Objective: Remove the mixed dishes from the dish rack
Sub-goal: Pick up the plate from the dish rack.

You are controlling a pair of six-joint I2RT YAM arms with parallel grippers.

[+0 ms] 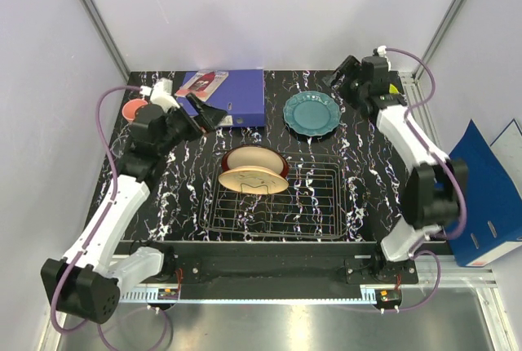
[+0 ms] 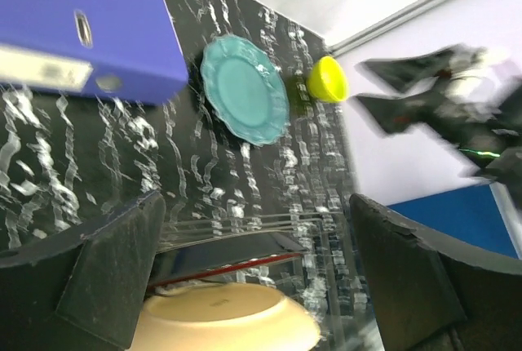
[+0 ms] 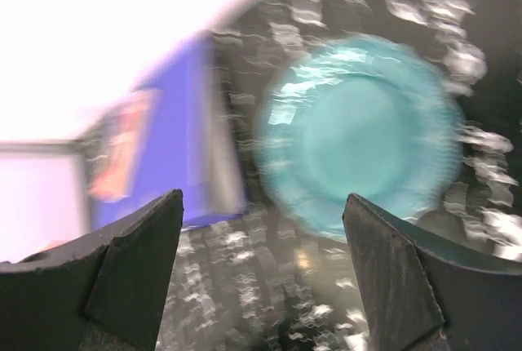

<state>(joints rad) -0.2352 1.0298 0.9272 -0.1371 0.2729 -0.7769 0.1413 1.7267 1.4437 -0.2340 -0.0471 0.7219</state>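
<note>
Silver wire forms the rack [image 1: 314,204], which sits at the middle of the tabletop's [image 1: 179,188] near edge. We see two plates standing tilted on edge in its far-left part. The cream plate [image 1: 254,181] with orange marks is in front and the red-rimmed plate [image 1: 253,156] is close behind; we cannot tell whether they touch.

The teal plate [image 1: 311,114] lies flat on the tabletop toward the far edge, right of the middle and just beside the blue binder [image 1: 236,96], which lies along that edge. The yellow-green bowl [image 2: 328,79] sits near the far right corner, beyond the teal plate. The pink cup [image 1: 133,109] stands by the left edge, near the far left corner.

We find the left fingers [image 2: 114,273] spread wide and holding nothing. They hang over the tabletop between the binder and the rack's far-left corner, with the cream plate's rim showing below them in the left wrist view.

The right fingers [image 3: 122,277] are also parted and empty, raised near the far right corner. Their own view is blurred and looks down on the teal plate.
</note>
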